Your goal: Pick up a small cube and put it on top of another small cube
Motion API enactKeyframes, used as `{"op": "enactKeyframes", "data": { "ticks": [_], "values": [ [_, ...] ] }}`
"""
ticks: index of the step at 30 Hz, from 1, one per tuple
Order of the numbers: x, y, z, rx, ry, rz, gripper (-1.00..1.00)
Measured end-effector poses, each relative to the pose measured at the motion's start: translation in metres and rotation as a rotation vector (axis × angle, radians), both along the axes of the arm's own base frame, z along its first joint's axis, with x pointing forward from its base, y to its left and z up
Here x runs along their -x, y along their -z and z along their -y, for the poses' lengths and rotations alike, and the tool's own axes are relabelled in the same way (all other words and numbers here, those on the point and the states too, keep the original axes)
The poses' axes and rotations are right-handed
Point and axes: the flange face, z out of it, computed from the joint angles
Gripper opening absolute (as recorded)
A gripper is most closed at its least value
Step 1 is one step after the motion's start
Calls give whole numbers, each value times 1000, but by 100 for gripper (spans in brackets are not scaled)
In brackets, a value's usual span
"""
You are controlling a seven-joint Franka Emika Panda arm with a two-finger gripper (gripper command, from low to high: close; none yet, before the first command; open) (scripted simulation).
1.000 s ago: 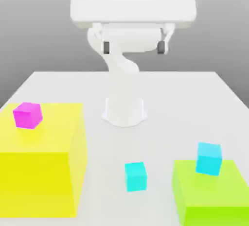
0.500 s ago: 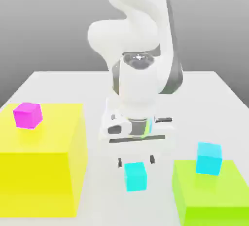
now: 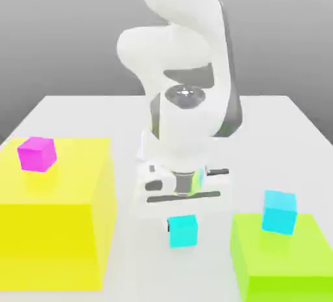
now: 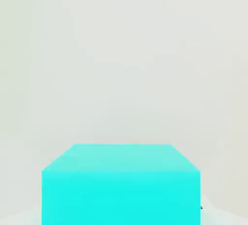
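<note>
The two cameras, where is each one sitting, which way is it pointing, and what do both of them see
Exterior view: off the arm, facing its front across the white table; shows the white arm, its gripper, big yellow block and green block.
Hand view: on the hand, looking down at the table; almost none of the robot's body.
Shared: the cyan cube under the gripper.

**White table and the objects resting on it**

A white table (image 3: 78, 115) is shown. A large yellow block (image 3: 55, 229), the arm's white base (image 3: 144, 154), a small cyan cube (image 3: 183, 230) (image 4: 121, 185) and a lime-green block (image 3: 283, 262) are borne directly on it.
</note>
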Motion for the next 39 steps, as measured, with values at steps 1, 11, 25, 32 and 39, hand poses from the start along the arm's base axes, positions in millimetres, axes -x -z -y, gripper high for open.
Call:
{"op": "enactKeyframes", "data": {
  "ticks": [1, 11, 25, 32, 39],
  "values": [
    [1, -8, 0, 0, 3, 0, -100],
    [-117, -91, 74, 68, 281, 225, -100],
    [-111, -280, 342, 131, 813, 174, -100],
    [-84, -247, 362, -1, 946, 10, -100],
    [-99, -217, 339, -5, 901, 4, 100]
  ]
}}
